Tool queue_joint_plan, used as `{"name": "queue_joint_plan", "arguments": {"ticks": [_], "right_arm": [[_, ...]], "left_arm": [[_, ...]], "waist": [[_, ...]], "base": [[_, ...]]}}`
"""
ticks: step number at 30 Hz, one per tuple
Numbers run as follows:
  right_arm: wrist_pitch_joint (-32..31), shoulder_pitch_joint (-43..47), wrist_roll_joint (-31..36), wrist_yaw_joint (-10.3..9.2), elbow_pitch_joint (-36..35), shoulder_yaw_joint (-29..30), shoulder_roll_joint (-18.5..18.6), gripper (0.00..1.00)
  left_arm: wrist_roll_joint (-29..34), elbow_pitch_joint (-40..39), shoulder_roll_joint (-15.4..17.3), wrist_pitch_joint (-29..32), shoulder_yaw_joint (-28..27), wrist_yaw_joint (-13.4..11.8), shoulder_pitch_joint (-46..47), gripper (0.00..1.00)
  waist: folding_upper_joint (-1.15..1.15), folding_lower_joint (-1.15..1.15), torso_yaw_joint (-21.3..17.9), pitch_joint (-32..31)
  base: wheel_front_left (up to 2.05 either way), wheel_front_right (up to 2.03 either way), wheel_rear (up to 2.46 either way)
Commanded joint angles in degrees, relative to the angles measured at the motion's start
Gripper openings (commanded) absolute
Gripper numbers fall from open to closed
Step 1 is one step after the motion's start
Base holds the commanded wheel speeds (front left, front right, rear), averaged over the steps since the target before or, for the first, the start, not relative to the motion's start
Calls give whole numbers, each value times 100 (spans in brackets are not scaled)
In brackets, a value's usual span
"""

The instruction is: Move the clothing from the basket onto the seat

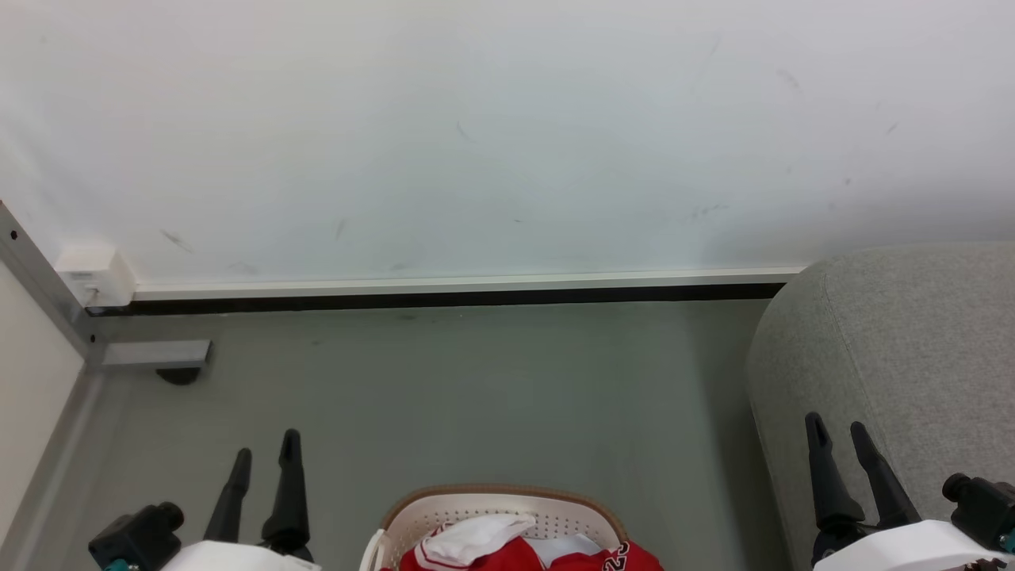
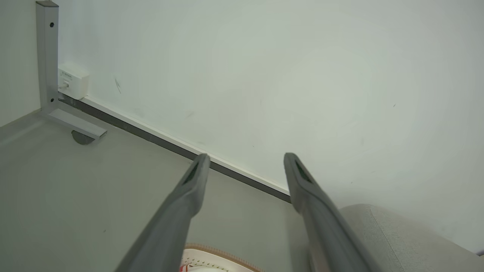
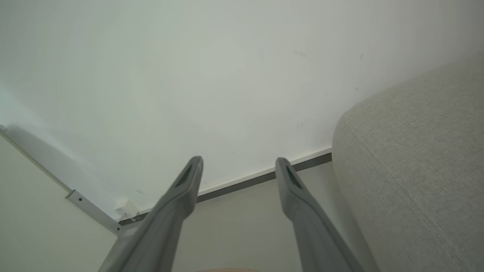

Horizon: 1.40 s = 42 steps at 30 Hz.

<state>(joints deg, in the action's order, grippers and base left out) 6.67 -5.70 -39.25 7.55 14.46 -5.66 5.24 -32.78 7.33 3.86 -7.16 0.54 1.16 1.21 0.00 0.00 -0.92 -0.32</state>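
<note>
At the bottom middle of the head view stands the cream basket (image 1: 555, 514) with its brown rim, and the red and white clothing (image 1: 507, 551) is piled inside it, a numeral showing at the right side. The grey seat (image 1: 896, 357) rises at the right. My left gripper (image 1: 266, 452) is open at the lower left, left of the basket, holding nothing. My right gripper (image 1: 836, 428) is open at the lower right, in front of the seat's rounded end. The left wrist view catches the basket rim (image 2: 219, 253) between the open fingers (image 2: 196, 181), with the seat (image 2: 397, 238) at the lower right.
A white wall (image 1: 507, 135) with a dark baseboard (image 1: 444, 299) runs across ahead. A grey metal post and foot bracket (image 1: 151, 353) and a small white wall box (image 1: 95, 274) stand at the left corner. Grey floor (image 1: 476, 396) lies between basket and wall.
</note>
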Motion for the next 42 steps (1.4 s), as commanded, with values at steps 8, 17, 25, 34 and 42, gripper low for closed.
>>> {"name": "queue_joint_plan", "arguments": {"ticks": [8,17,25,34,42], "right_arm": [[81,-135,570,-7,24,-34,-22,100],[163,-143,1017,-7,33,-103,-48,100],[274,-142,1360,-8,5,-182,-53,100],[397,-140,1725,-9,-50,-227,-62,100],[500,-131,2030,-10,-41,-273,-73,100]], "left_arm": [[576,-22,97,-153,94,-101,-16,100],[1087,-14,130,-295,202,-176,-52,100],[1483,-75,166,-387,273,-238,-86,100],[1881,-107,170,-503,317,-279,-96,100],[2226,-127,159,-597,366,-314,-121,100]], "waist": [[0,0,-15,-4],[0,0,-32,-6],[0,0,-46,1],[0,0,-64,-9],[0,0,-78,-33]], "base": [[0,0,0],[0,0,0],[0,0,0],[0,0,0],[0,0,0]]}}
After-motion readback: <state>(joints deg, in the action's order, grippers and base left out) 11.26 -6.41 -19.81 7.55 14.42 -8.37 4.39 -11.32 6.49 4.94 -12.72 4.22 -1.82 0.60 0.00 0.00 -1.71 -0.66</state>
